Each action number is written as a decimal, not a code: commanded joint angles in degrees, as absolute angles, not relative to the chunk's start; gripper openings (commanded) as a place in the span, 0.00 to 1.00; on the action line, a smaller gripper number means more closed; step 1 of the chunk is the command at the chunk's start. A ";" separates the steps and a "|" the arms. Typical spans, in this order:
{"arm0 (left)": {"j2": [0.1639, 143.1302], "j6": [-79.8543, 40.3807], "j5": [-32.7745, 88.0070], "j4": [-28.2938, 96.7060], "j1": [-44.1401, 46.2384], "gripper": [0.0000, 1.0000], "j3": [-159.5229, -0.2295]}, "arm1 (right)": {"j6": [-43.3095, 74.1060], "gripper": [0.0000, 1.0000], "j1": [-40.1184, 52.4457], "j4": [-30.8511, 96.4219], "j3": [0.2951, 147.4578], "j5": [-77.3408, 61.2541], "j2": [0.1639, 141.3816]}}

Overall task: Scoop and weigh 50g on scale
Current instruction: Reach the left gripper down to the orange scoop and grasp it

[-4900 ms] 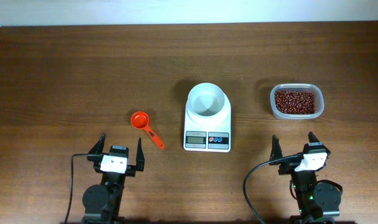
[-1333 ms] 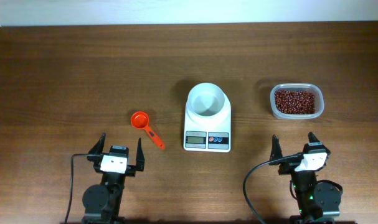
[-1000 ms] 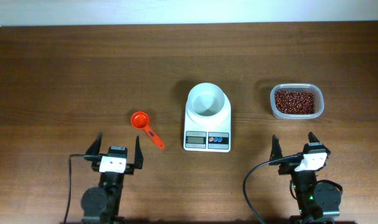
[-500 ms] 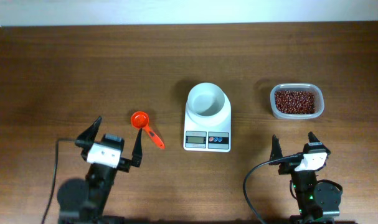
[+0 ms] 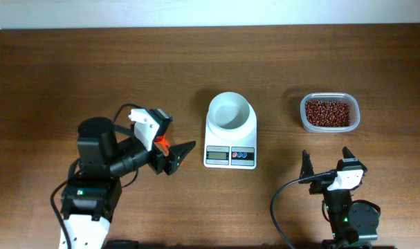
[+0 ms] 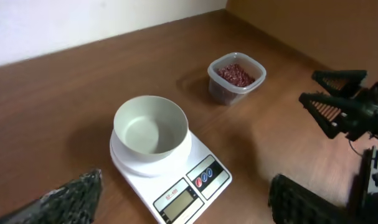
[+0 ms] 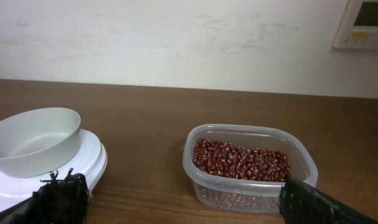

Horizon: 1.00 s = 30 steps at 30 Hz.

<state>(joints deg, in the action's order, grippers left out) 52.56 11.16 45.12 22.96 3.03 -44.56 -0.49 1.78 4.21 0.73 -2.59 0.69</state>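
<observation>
The left gripper (image 5: 171,153) has its jaws apart with nothing between them; in its wrist view the two dark fingers frame the scale. From above it hangs over the orange scoop (image 5: 161,143), hiding all but a sliver, so whether it touches the scoop cannot be told. The right gripper (image 5: 327,160) stands with its jaws wide apart and empty near the front edge of the table (image 5: 71,62), just in front of the tub (image 5: 329,113) of red beans (image 7: 241,160). The scale (image 5: 230,142) sits at the middle of the table, between scoop and tub, its display and buttons facing the robot and an empty white bowl (image 5: 230,112) on its platform; the reading is too small to make out. It looks like light, stiff plastic that would slide on the wood if bumped, and the bowl seems only to rest on top, so both are best left untouched and beans tipped in from above. If the scale had to be moved, its flat body would be the place to hold, not the bowl. The scoop is likely light and rigid, best pinched by its thin handle.
</observation>
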 commanded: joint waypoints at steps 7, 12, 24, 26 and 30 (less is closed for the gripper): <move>54.04 -7.11 17.02 22.90 2.83 0.99 -45.39 | -0.89 0.99 1.52 4.23 0.32 -2.50 0.36; 54.04 -11.53 11.90 23.35 2.83 0.99 -45.39 | -0.89 0.99 1.52 4.23 0.32 -2.50 0.36; 61.19 -15.42 2.09 31.99 2.83 0.99 -53.82 | -0.89 0.99 1.52 4.23 0.32 -2.50 0.36; 61.67 -15.40 2.09 31.97 2.83 0.99 -53.82 | -0.89 0.99 1.52 4.23 0.32 -2.50 0.36; 62.15 -15.40 2.15 32.05 2.83 0.99 -53.82 | -0.89 0.99 1.52 4.23 0.32 -2.50 0.36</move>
<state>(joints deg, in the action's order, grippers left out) 61.73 -14.63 2.72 31.97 3.03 -52.62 -0.49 1.78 4.21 0.73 -2.59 0.69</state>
